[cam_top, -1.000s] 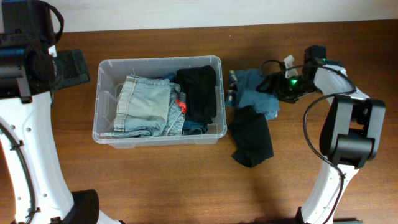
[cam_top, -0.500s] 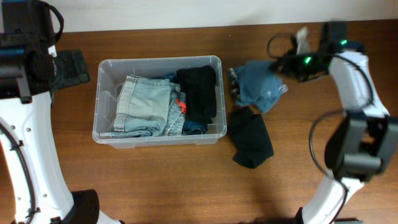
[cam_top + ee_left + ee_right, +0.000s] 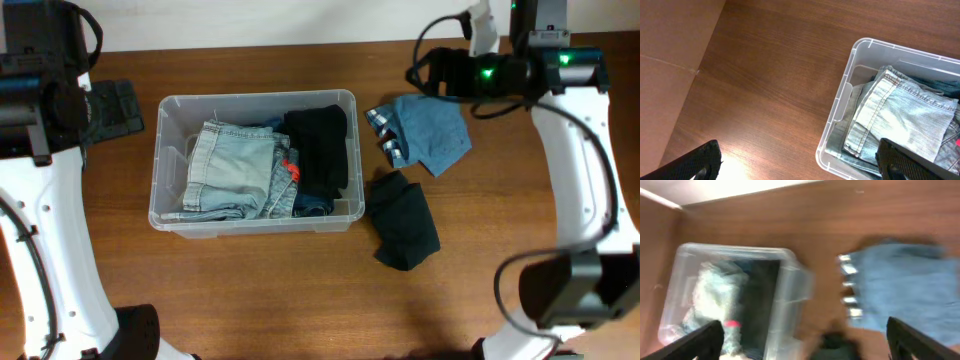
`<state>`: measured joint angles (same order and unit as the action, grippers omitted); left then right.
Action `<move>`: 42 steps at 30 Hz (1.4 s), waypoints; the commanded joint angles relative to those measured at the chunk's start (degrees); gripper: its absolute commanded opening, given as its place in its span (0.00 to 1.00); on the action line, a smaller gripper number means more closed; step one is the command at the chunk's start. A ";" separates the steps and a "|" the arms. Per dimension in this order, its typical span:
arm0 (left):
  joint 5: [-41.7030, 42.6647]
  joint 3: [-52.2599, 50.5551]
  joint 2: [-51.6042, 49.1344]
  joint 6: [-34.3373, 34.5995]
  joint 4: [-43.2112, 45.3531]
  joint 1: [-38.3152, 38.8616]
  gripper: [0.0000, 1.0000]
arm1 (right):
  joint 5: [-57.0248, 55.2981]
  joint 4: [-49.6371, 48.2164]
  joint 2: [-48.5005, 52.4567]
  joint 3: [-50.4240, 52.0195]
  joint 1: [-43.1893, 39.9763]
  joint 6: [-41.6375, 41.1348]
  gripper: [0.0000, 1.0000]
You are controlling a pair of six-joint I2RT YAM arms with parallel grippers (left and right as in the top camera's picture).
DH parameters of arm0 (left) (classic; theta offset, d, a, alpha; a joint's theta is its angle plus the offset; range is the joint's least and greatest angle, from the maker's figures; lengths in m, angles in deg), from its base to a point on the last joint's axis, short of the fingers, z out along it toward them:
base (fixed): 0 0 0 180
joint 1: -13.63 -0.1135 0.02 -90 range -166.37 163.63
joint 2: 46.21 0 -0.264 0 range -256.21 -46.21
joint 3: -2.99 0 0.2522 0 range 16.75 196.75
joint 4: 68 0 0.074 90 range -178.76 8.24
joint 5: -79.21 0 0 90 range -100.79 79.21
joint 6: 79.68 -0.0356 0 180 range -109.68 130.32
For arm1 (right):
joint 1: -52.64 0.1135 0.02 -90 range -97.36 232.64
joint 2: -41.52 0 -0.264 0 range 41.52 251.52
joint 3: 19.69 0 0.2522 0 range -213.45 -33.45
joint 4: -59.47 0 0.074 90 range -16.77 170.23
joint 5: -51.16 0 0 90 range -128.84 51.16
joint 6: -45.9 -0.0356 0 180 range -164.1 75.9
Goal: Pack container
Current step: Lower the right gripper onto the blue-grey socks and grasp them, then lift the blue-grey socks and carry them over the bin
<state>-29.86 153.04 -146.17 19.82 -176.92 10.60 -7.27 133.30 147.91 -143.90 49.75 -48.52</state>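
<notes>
The container (image 3: 160, 160) is a clear plastic bin left of centre, holding a folded light denim garment (image 3: 235, 165) and a black garment (image 3: 320, 145). It also shows in the left wrist view (image 3: 840, 105) and, blurred, in the right wrist view (image 3: 795, 275). A folded blue garment (image 3: 428, 132) and a black garment (image 3: 403, 220) lie on the table right of the bin. My right gripper (image 3: 432, 74) is open and empty, raised above the far side of the blue garment (image 3: 905, 285). My left gripper (image 3: 112, 108) is open and empty, left of the bin.
The wooden table (image 3: 300, 290) ends at a pale wall along the far side. The right arm's cables (image 3: 415, 70) loop beside its wrist. The left arm's white forearm extends along the left edge.
The right gripper has lifted off the blue garment and swung toward the far edge. The blue garment lies flatter. The left arm has not moved.
</notes>
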 commanded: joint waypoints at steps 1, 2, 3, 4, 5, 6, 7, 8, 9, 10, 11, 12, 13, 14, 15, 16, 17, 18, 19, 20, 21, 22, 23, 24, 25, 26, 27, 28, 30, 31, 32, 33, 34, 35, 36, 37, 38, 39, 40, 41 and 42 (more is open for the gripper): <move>-0.20 0.11 0.02 0.52 -0.07 -0.24 0.99 | -4.24 0.13 7.08 0.63 -4.55 6.14 0.99; -0.20 0.11 0.02 0.55 -0.07 -0.24 0.99 | -4.24 -0.24 10.54 0.63 -6.34 7.96 0.99; -0.20 0.11 0.02 0.52 -0.09 -0.24 0.99 | -4.22 -0.42 13.77 0.63 -7.87 9.07 0.99; -0.20 0.11 0.02 0.52 -0.07 -0.24 0.99 | -4.15 -0.48 16.04 0.63 -8.63 9.88 0.99; -0.20 0.11 0.02 0.52 -0.07 -0.24 0.99 | -4.22 -0.48 18.05 0.63 -9.22 10.10 0.99; -0.20 0.11 0.02 0.52 -0.07 -0.24 0.99 | -4.17 -0.48 19.93 0.63 -9.60 10.27 0.99; -0.20 0.11 0.02 0.52 -0.07 -0.24 0.99 | -4.20 -0.50 21.81 0.63 -9.88 10.56 0.99; -0.20 0.11 0.02 0.55 -0.07 -0.24 0.99 | -4.20 -0.50 22.62 0.63 -9.88 11.26 0.99; -0.20 0.11 0.02 0.52 -0.07 -0.24 1.00 | -4.22 -0.70 24.30 0.63 -9.88 12.24 0.99; -0.20 0.11 0.02 0.55 -0.07 -0.24 0.99 | -4.02 -0.76 25.05 0.63 -9.88 12.41 0.99; -0.20 0.11 0.02 0.55 -0.07 -0.24 0.99 | -3.23 -0.90 26.49 0.63 -9.73 12.44 0.99; -0.20 0.11 0.02 0.52 -0.07 -0.24 0.99 | -2.23 -0.90 27.23 0.63 -9.53 12.68 1.00; -0.20 0.11 0.02 0.52 -0.07 -0.24 0.99 | 0.02 -0.87 28.02 0.63 -9.25 13.31 0.99; -0.20 0.11 0.02 0.52 -0.07 -0.24 0.99 | 2.19 -0.70 28.28 0.63 -9.01 13.88 0.98; -0.20 0.11 0.02 0.52 -0.07 -0.24 0.99 | 5.11 -0.44 28.52 0.63 -8.46 14.53 0.96; -0.20 0.11 0.02 0.52 -0.07 -0.24 0.99 | 6.93 -0.22 28.52 0.63 -7.91 14.51 0.91; -0.20 0.11 0.02 0.52 -0.07 -0.24 0.99 | 7.56 -0.07 28.52 0.63 -7.54 14.51 0.89; -0.20 0.11 0.02 0.52 -0.07 -0.24 1.00 | 7.65 0.09 28.52 0.63 -6.99 14.47 0.76; -0.20 0.11 0.02 0.55 -0.07 -0.24 1.00 | 7.58 0.22 28.52 0.63 -6.67 14.47 0.69; -0.20 0.11 0.02 0.52 -0.07 -0.24 0.99 | 6.93 0.39 28.57 0.63 -6.23 13.09 0.57; -0.20 0.11 0.02 0.52 -0.07 -0.24 0.99 | 6.01 0.44 28.57 0.63 -6.10 11.89 0.47; -0.20 0.11 0.02 0.52 -0.07 -0.24 0.99 | 5.25 0.46 28.57 0.63 -6.10 11.02 0.40; -0.20 0.11 0.02 0.52 -0.07 -0.24 0.99 | 4.74 0.50 28.57 0.63 -6.10 10.75 0.31; -0.20 0.11 0.02 0.52 -0.07 -0.24 1.00 | 4.28 0.55 28.57 0.63 -6.16 10.69 0.24; -0.20 0.11 0.02 0.55 -0.07 -0.24 0.99 | 3.67 0.55 28.57 0.63 -6.27 9.88 0.22; -0.20 0.11 0.02 0.55 -0.07 -0.24 0.99 | 3.96 0.68 28.41 0.61 -6.49 9.11 0.16; -0.20 0.11 0.02 0.55 -0.07 -0.24 0.99 | 4.11 0.87 28.15 0.61 -6.60 7.98 0.12; -0.20 0.11 0.02 0.52 -0.07 -0.24 0.99 | 5.92 1.27 27.52 0.61 -6.73 7.98 0.11; -0.20 0.11 0.02 0.55 -0.07 -0.24 0.99 | 10.86 1.79 26.25 0.61 -6.82 8.00 0.09; -0.20 0.11 0.02 0.52 -0.07 -0.24 0.99 | 15.43 2.14 25.20 0.61 -6.82 8.00 0.07; -0.20 0.11 0.02 0.52 -0.07 -0.24 0.99 | 20.37 2.27 24.11 0.61 -6.80 8.00 0.04; -0.20 0.11 0.02 0.55 -0.07 -0.24 0.99 | 27.15 2.34 22.29 0.61 -6.67 8.00 0.04; -0.20 0.11 0.02 0.52 -0.09 -0.24 0.99 | 31.19 2.23 20.57 0.59 -6.43 8.00 0.04; -0.20 0.11 0.02 0.52 -0.09 -0.24 0.99 | 33.88 2.10 18.34 0.50 -6.01 8.00 0.04; -0.20 0.11 0.02 0.52 -0.07 -0.24 0.99 | 34.67 1.86 15.74 0.48 -5.29 8.00 0.04; -0.20 0.11 0.02 0.52 -0.09 -0.24 0.99 | 34.62 1.77 14.16 0.42 -4.87 8.02 0.04; -0.20 0.11 0.02 0.55 -0.07 -0.24 0.99 | 34.60 1.03 11.39 0.39 -4.02 8.02 0.04; -0.20 0.11 0.02 0.52 -0.07 -0.24 0.99 | 34.67 0.13 8.90 0.39 -3.17 7.98 0.04; -0.20 0.11 0.02 0.52 -0.07 -0.24 0.99 | 34.86 -1.79 4.42 0.31 -1.38 7.96 0.04; -0.20 0.11 0.02 0.52 -0.07 -0.24 0.99 | 34.84 -2.73 2.47 0.24 -0.48 7.98 0.04; -0.20 0.11 0.02 0.52 -0.07 -0.24 0.99 | 34.84 -4.00 0.28 0.24 0.52 7.93 0.04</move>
<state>-29.86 153.04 -146.17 19.84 -176.92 10.60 22.00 131.64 158.12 -142.92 46.47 -41.09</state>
